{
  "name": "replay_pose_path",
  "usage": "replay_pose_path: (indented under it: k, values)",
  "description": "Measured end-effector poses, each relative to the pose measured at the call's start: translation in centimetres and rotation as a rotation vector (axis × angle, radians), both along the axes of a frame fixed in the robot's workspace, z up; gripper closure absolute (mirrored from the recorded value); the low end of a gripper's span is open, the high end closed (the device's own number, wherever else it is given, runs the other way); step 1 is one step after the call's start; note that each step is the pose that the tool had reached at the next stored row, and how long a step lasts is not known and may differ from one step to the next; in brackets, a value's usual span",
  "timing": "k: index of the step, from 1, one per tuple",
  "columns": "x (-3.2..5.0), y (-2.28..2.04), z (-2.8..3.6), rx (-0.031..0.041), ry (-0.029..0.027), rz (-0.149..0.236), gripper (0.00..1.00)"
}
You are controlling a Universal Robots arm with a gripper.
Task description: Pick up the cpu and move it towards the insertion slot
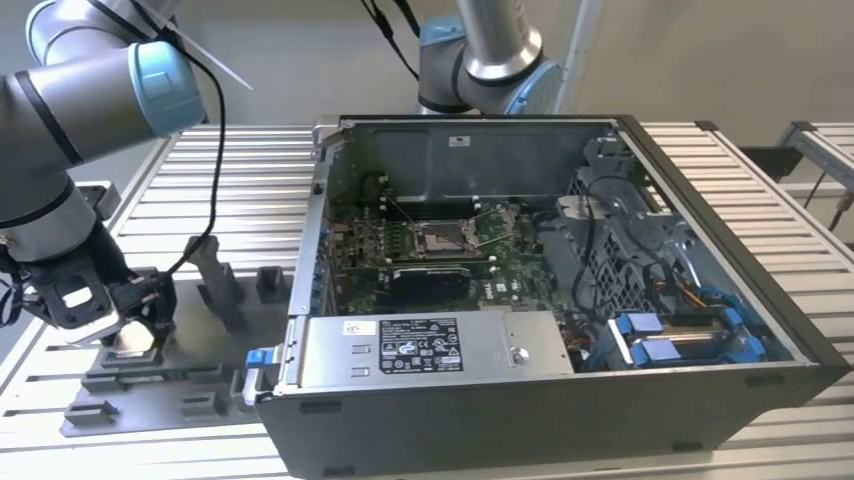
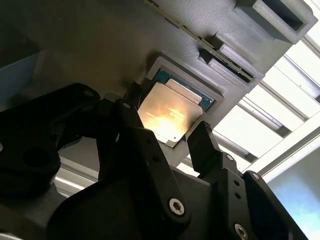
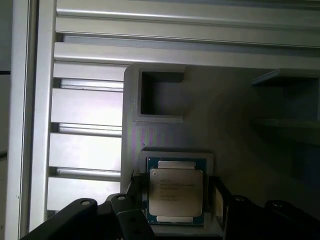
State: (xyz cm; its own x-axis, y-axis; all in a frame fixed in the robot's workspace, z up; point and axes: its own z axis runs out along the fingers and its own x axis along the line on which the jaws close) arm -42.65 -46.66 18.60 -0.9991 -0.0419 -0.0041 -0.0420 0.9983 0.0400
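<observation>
The cpu (image 2: pixel 170 112), a flat square chip with a silver metal top and a greenish edge, lies in a pocket of the grey fixture (image 3: pixel 165 135). In both wrist views my gripper (image 3: pixel 176 192) straddles it, one black finger close at each side, with narrow gaps showing, so it stands open around the chip. In the exterior view the gripper (image 1: pixel 127 335) is low over the fixture at the left, with the cpu (image 1: pixel 131 343) a pale patch between its fingers. The insertion slot (image 1: pixel 441 237), a shiny metal frame on the green motherboard, lies inside the open computer case, well to the right.
The computer case (image 1: pixel 747 330) has tall metal walls, a power supply (image 1: pixel 427 345) at its near side and blue drive brackets (image 1: pixel 667 335). Grey upright fixture blocks (image 1: pixel 220 280) stand beside the gripper. A slatted aluminium table (image 1: pixel 227 170) carries everything.
</observation>
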Motion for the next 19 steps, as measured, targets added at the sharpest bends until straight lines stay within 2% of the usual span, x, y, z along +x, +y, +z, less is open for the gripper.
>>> replay_pose_path:
  k: [19]
  values:
    - [0.0, 0.0, 0.0, 0.0001, -0.0001, 0.001, 1.0]
